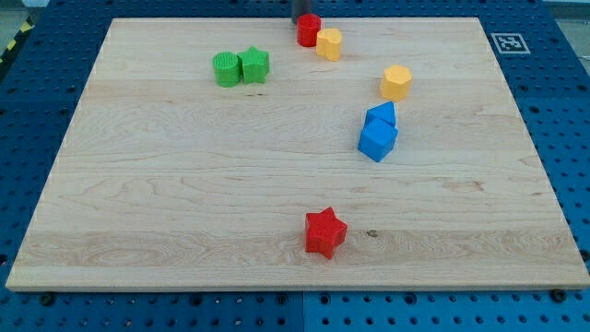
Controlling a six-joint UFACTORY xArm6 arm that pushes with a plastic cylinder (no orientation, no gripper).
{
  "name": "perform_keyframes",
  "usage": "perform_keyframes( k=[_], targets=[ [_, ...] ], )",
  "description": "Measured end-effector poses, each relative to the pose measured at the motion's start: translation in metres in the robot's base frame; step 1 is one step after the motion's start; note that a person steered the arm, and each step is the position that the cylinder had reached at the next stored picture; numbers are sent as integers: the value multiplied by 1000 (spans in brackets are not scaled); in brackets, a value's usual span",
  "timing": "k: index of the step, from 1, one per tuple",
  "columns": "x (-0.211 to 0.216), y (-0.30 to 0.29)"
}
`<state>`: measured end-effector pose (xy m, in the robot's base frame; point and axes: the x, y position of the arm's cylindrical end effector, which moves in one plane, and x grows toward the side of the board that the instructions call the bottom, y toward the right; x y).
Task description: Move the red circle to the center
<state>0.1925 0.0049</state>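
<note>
The red circle [308, 29] is a short red cylinder at the view's top edge of the wooden board [166, 203], just right of the middle. A yellow block [329, 43] touches its lower right side. My tip [302, 17] shows as a dark stub at the very top of the view, right behind the red circle and touching or nearly touching it; most of the rod is cut off by the frame.
A green circle [225, 69] and a green block [253, 65] sit together at the upper left. A yellow hexagon [396, 82] lies at the upper right, two blue blocks [378, 131] below it. A red star [324, 231] lies near the bottom middle.
</note>
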Motion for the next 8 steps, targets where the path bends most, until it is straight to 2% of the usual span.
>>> perform_keyframes(
  k=[2,3,8],
  targets=[
    [1,16],
    [14,16],
    [134,17]
  ],
)
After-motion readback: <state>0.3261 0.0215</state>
